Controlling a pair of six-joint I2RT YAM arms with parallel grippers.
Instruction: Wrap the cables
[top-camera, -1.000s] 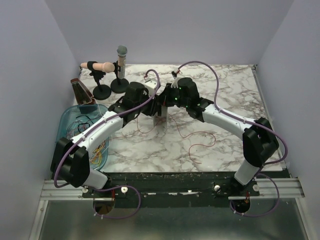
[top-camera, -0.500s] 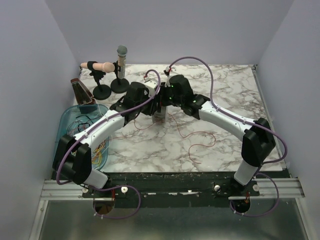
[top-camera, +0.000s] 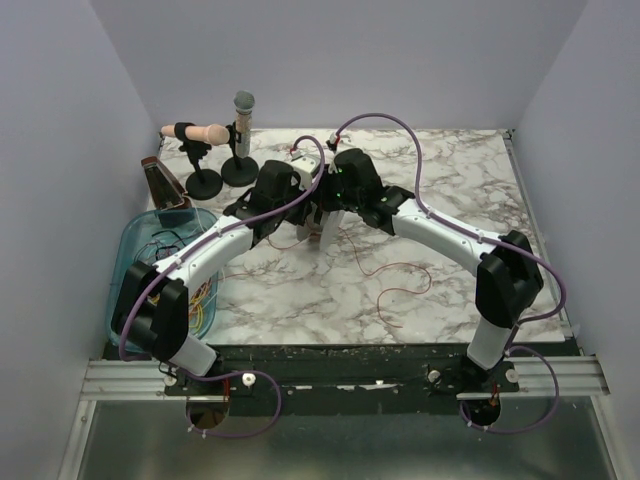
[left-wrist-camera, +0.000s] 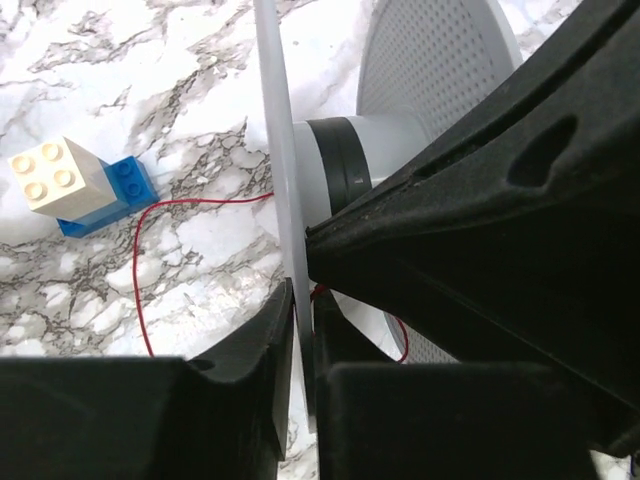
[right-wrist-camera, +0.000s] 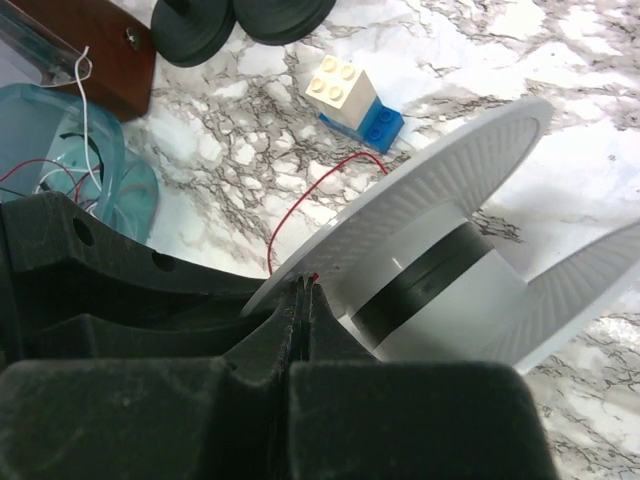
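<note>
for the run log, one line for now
left end effector: shut on spool; right end effector: shut on red cable; cable: trails across table

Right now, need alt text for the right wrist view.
The right end effector, shut on a thin red cable, sits at the rim of a pale grey spool over a marble table. Beyond lie a cream-and-blue brick stack, two black round bases and the edge of a teal bin.

Pale lilac walls (top-camera: 400, 60) enclose a white, grey-veined marble table (top-camera: 470, 170) under soft, even light.
</note>
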